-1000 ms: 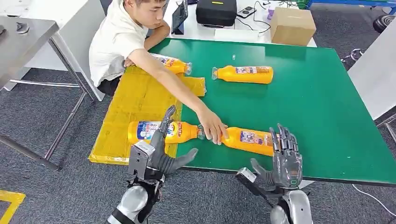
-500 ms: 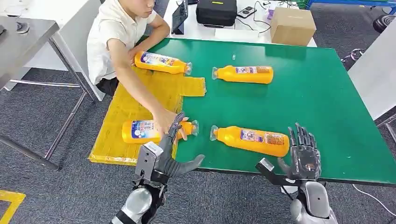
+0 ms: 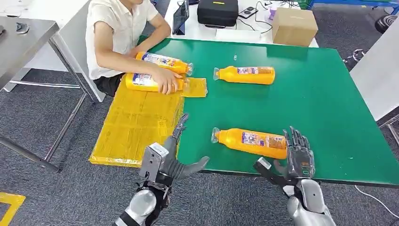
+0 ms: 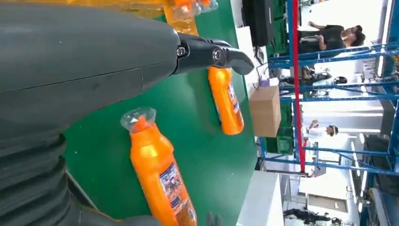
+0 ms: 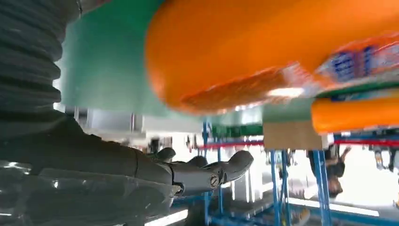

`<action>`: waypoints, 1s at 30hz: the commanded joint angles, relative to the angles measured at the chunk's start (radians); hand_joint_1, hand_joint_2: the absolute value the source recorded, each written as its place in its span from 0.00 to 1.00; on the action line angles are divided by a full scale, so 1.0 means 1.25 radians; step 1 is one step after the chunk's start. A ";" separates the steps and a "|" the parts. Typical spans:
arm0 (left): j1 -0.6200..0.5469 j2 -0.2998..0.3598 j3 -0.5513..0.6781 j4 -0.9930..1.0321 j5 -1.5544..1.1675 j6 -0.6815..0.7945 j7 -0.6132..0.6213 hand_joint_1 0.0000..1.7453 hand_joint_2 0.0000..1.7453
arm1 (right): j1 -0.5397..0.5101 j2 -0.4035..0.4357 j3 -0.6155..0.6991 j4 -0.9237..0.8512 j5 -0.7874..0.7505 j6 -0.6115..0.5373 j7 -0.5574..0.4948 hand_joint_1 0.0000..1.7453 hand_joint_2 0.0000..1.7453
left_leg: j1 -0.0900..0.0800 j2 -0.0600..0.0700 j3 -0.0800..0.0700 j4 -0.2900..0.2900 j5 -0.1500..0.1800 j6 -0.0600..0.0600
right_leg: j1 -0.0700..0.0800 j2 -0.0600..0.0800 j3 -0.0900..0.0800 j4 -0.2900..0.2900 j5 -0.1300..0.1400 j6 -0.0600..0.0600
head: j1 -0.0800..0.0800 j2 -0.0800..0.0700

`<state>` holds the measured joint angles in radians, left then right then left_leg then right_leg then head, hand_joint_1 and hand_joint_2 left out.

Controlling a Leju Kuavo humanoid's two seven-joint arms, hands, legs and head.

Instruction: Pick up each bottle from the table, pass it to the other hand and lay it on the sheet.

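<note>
Hovering at the table's near edge, both hands empty, fingers spread: left hand at the sheet's near corner, right hand just behind the nearest bottle's base. That bottle lies along the near edge. Second bottle lies mid-table toward the far edge. Person's hand holds a third bottle at the sheet's far edge, fourth bottle just beyond.

A cardboard box sits beside a black case.
</note>
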<state>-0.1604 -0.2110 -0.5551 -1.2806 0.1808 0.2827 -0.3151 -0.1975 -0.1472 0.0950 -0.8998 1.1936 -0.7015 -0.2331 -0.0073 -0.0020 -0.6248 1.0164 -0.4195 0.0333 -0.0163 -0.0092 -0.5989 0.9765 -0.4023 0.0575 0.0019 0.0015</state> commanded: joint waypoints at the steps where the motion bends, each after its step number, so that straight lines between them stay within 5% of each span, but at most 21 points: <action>1: -0.054 -0.001 -0.043 0.082 0.003 0.005 -0.002 0.00 1.00 | -0.118 0.083 0.053 0.248 -0.042 0.003 -0.036 0.00 1.00 | 0.001 0.003 0.005 -0.001 -0.001 -0.002 | 0.001 0.003 0.004 -0.001 0.000 -0.003 | 0.000 0.000; 23: -0.078 -0.002 -0.065 0.104 0.015 -0.002 0.003 0.00 1.00 | -0.190 0.115 0.081 0.357 -0.082 0.053 -0.049 0.00 1.00 | 0.001 0.003 0.007 -0.001 0.000 -0.002 | 0.001 0.002 0.005 -0.001 0.001 -0.002 | 0.000 0.000; 29: -0.074 -0.004 -0.063 0.106 0.015 -0.001 0.017 0.00 1.00 | -0.209 0.097 0.119 0.382 -0.063 0.201 0.059 0.00 1.00 | 0.001 0.003 0.008 -0.001 0.000 -0.002 | 0.001 0.001 0.006 -0.001 0.000 -0.002 | 0.000 0.000; 30: -0.071 -0.004 -0.061 0.104 0.025 -0.013 0.034 0.00 1.00 | -0.208 0.095 0.121 0.373 -0.061 0.213 0.080 0.06 1.00 | 0.001 0.005 0.010 -0.001 -0.001 -0.002 | 0.001 0.003 0.007 -0.001 0.001 -0.002 | 0.000 0.000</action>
<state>-0.2175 -0.2270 -0.6161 -1.2101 0.1999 0.2769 -0.3090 -0.4422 -0.0160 0.1835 -0.5394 1.1013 -0.5911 -0.2412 -0.0069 0.0075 -0.6143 1.0164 -0.4201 0.0330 -0.0157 -0.0033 -0.5931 0.9762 -0.4011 0.0567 0.0019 0.0015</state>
